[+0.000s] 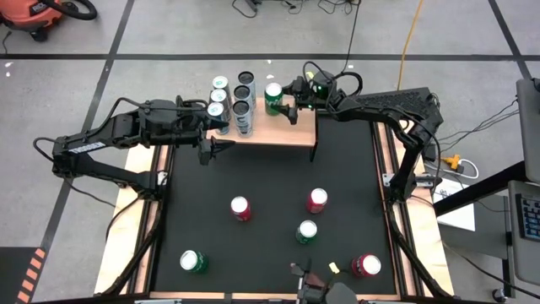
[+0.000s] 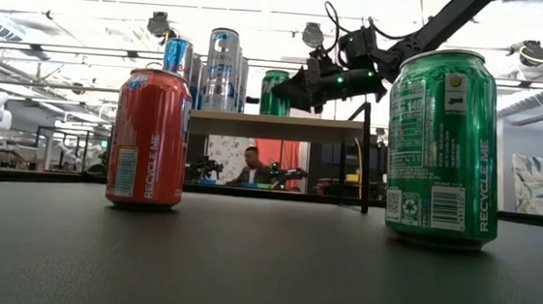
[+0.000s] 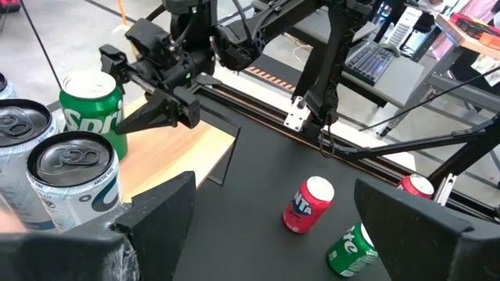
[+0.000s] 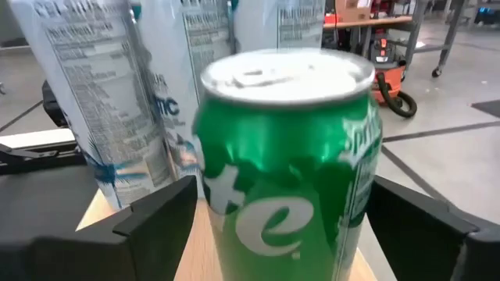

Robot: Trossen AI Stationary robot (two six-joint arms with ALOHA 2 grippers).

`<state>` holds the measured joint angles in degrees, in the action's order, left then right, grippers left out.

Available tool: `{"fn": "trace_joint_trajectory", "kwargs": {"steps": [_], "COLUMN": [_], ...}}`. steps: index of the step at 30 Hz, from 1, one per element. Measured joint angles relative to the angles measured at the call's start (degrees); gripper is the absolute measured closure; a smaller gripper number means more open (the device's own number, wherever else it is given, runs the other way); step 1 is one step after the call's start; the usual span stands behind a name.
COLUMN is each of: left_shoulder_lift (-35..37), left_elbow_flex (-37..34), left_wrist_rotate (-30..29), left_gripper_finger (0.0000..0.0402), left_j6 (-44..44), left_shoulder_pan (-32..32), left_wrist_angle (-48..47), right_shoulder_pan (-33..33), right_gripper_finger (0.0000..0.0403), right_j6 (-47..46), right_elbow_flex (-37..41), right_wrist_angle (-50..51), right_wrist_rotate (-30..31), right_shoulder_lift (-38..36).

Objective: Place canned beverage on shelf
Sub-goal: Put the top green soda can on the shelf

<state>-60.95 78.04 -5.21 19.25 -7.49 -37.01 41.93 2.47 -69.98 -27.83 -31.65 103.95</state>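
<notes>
1. Your right gripper (image 1: pixel 291 100) has its fingers (image 4: pixel 160 215) spread wide on both sides of the green Sprite can (image 1: pixel 273 97) on the shelf (image 1: pixel 283 128), not squeezing it.
2. Your left gripper (image 1: pixel 215 142) hangs open and empty by the shelf's front edge.
3. One red can (image 2: pixel 149 137) on the bench (image 1: pixel 270 194) says "RECYCLE ME".
</notes>
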Motion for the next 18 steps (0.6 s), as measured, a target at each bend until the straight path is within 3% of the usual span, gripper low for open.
{"fn": "trace_joint_trajectory", "kwargs": {"steps": [7,18], "left_shoulder_lift": [0.0,0.0], "left_elbow_flex": [0.0,0.0], "left_wrist_rotate": [-0.4,-1.1], "left_gripper_finger": [0.0049,0.0049], "left_j6": [0.0,-0.6], "left_shoulder_pan": [0.0,0.0], "left_wrist_angle": [0.0,0.0], "right_shoulder_pan": [0.1,0.1], "right_gripper_finger": [0.0062,0.0061], "right_j6": [0.5,4.1], "right_elbow_flex": [0.0,0.0], "right_wrist_angle": [2.9,18.6], "right_wrist_rotate": [1.6,8.0], "right_shoulder_lift": [-3.5,-15.9]}}
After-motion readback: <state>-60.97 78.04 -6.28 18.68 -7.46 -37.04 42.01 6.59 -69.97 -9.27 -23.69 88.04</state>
